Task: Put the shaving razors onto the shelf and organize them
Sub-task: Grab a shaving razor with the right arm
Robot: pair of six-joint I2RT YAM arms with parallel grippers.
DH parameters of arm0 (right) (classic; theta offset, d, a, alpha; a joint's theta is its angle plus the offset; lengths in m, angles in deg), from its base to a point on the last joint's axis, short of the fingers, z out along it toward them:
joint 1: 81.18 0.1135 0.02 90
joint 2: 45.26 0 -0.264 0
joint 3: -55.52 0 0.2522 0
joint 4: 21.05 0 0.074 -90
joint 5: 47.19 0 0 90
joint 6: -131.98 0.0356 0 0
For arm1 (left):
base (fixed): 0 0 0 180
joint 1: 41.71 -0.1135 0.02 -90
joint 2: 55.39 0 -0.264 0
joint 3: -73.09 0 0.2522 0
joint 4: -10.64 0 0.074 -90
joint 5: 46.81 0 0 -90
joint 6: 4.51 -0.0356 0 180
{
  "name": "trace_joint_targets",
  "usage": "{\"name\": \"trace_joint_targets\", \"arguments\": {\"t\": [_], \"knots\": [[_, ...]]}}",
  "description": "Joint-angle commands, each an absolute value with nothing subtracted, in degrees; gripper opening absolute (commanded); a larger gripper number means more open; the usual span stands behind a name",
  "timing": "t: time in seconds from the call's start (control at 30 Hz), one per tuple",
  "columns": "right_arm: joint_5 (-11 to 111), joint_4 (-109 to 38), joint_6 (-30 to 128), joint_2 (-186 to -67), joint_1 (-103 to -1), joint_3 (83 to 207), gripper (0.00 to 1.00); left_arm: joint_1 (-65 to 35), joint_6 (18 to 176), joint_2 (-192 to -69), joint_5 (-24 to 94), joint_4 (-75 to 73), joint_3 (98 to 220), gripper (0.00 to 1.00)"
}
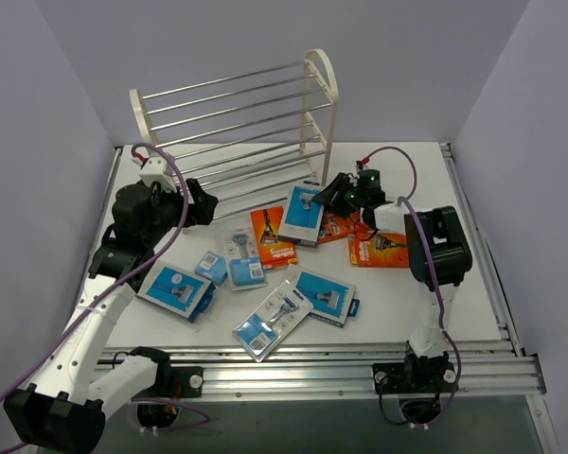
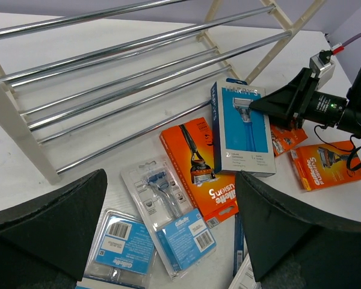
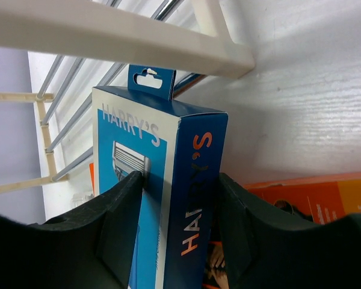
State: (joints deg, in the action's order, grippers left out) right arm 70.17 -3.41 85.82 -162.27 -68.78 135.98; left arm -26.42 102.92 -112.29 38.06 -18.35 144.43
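Nine packs of shaving razors lie on the table (image 1: 407,307) in front of the shelf (image 1: 328,99): three blue boxes (image 1: 327,296), three clear blister packs (image 1: 244,258) and three orange packs (image 1: 273,236). The right gripper (image 3: 177,180) is narrowed onto the right side edge of the blue box (image 1: 301,216) nearest the shelf, one finger on its front face and the other against its back. The left gripper (image 1: 204,206) hangs wide apart above the packs, holding nothing.
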Motion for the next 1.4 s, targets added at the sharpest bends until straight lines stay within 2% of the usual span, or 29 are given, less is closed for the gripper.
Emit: {"name": "trace_joint_targets", "arguments": {"t": [0.0,0.1,0.73,0.97,1.17,1.37], "knots": [[70.59,-5.45,86.10,-157.07,-68.26,134.32,0.09,-26.24,103.24,-111.28,39.06,-16.22,144.07,0.96],[70.59,-5.63,86.89,-154.09,-68.26,133.27,0.00,-26.32,103.24,-111.28,39.06,-16.05,143.98,0.96],[67.86,-11.59,88.31,-131.14,-66.59,122.64,0.00,-25.54,103.94,-112.51,32.21,-13.50,143.28,0.96],[68.21,-14.33,86.11,-122.89,-65.54,120.70,0.00,-24.22,104.30,-114.01,22.56,-11.22,143.10,0.94],[74.18,-13.71,84.52,-116.12,-65.36,120.08,0.00,-23.25,106.31,-115.06,11.48,-6.03,142.22,0.94],[78.58,-11.26,85.40,-109.17,-65.19,119.73,0.00,-22.63,109.74,-116.20,5.94,-1.11,141.17,0.94]]}}
